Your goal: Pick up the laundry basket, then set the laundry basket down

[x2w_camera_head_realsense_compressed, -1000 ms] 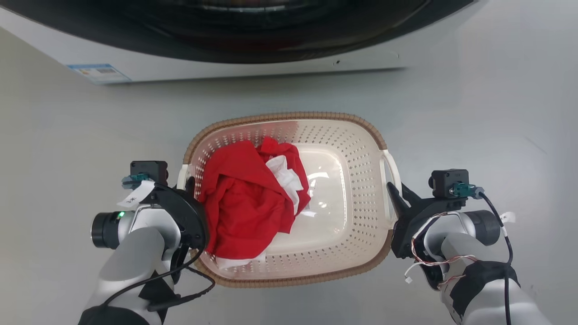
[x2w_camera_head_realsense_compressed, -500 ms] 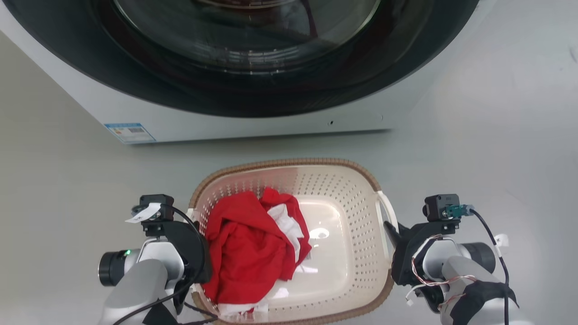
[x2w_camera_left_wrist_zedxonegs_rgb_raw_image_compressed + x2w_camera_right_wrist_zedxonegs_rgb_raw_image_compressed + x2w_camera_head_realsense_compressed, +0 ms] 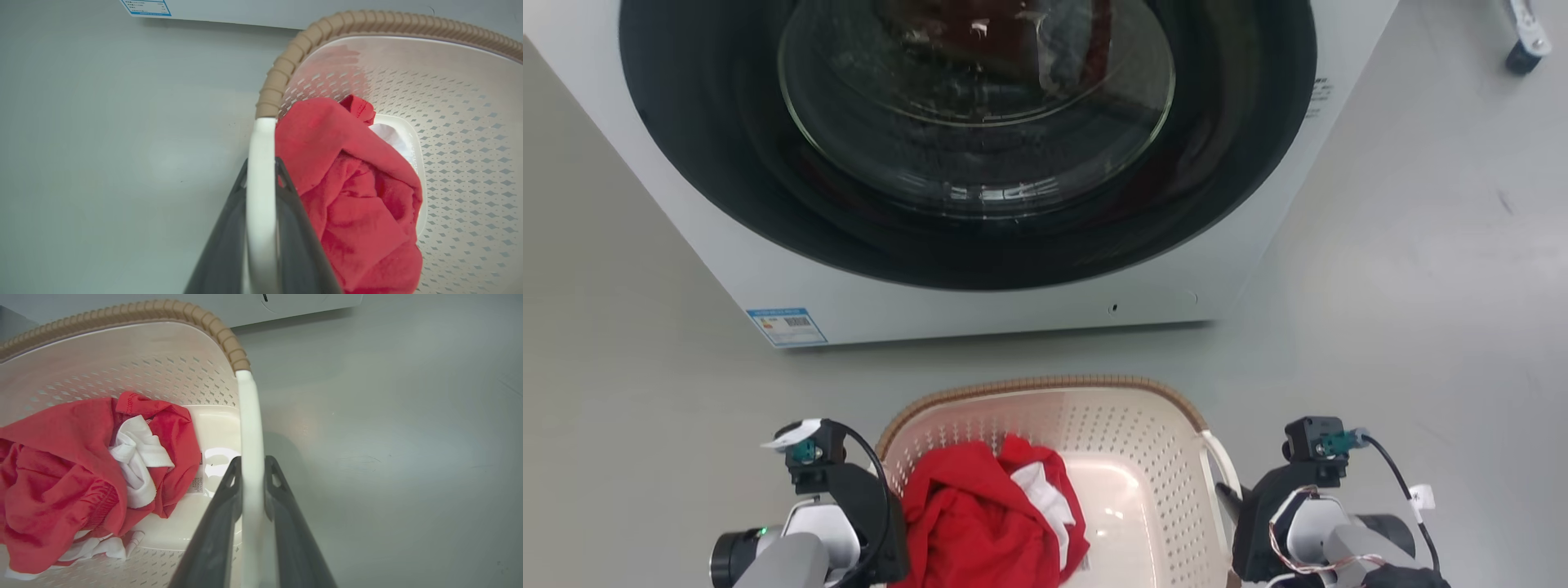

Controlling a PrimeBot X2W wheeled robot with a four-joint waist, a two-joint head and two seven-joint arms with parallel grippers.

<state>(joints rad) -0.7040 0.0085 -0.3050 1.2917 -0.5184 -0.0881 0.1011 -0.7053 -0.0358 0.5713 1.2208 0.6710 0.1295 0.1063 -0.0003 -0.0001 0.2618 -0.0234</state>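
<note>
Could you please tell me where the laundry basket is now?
In the head view, the laundry basket is at bottom centre, in front of the washer, with the left claw and right claw each shut on a white handle.

Glossy plastic laundry basket (image 3: 1143, 457), ribbed rim (image 3: 1045, 382), red cloth (image 3: 980, 523), shiny washer door (image 3: 972, 122) probably glass, smooth floor (image 3: 1405, 310)

Cream laundry basket (image 3: 1145, 441), red cloth (image 3: 968, 523) inside, near white washer (image 3: 1013, 317).

Before me stands a white washer (image 3: 727, 269) with a round dark glass door (image 3: 972, 122) and a blue label (image 3: 787, 327) at its lower left corner. Grey floor (image 3: 1421, 286) spreads around it. Close to me lies a crumpled red cloth (image 3: 980, 523) with white cloth (image 3: 1045, 502) tucked in it.
</note>
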